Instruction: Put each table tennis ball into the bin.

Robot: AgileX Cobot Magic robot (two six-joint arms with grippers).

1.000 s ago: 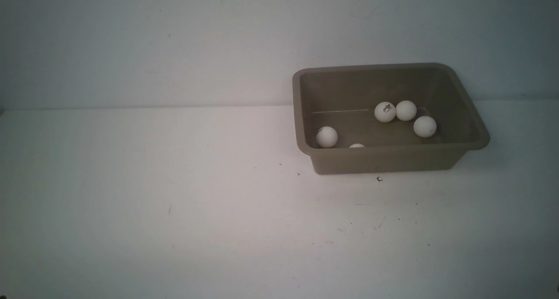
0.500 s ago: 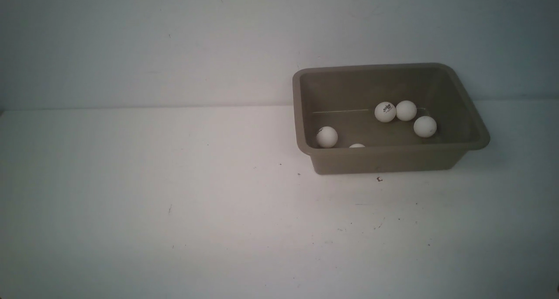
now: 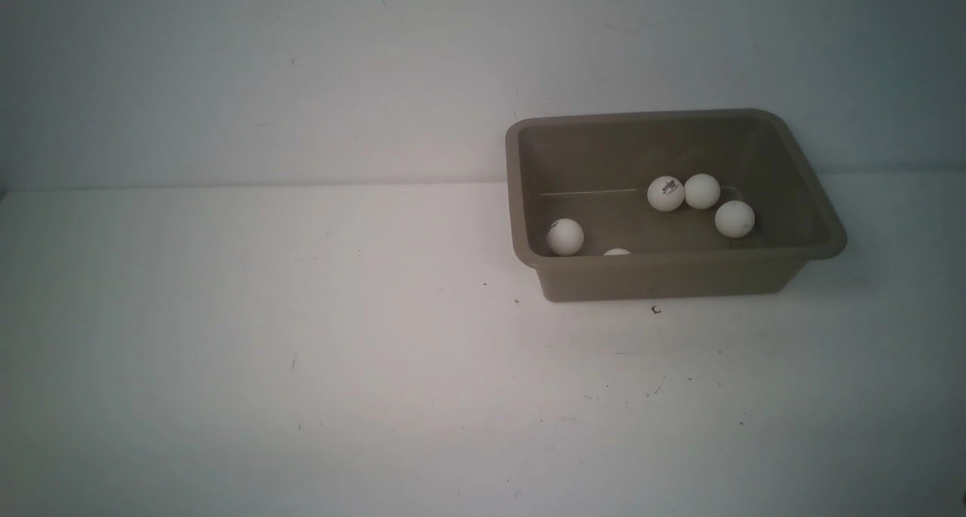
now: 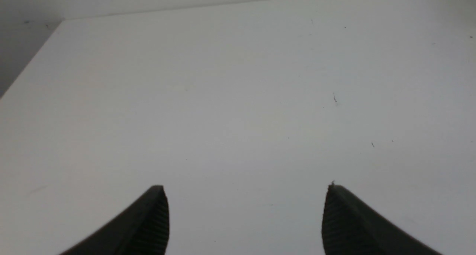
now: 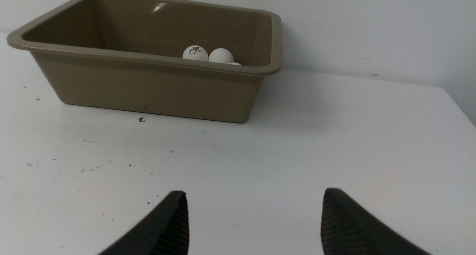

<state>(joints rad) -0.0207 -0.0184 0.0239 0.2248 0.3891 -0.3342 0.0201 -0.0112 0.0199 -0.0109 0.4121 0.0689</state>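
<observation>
Left pincer [image 4: 245,195] hangs with its ribbed fingertips [image 4: 158,217] spread wide, holding nothing; right pincer [image 5: 254,199] likewise gapes, empty.

I seem to be working at a bare test bench in a lab. A scuffed white tabletop [image 3: 302,336] meets a plain pale wall [image 3: 302,72]. Nothing here looks domestic.

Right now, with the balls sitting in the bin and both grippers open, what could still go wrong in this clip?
Little, probably. One table tennis ball is nearly hidden behind the bin's near wall, so a count from the front view could read four, not five. The right gripper points toward the bin with jaws apart; a careless forward move might nudge it. The left gripper sees only bare table, so a stray ball outside all views cannot be ruled out.
</observation>
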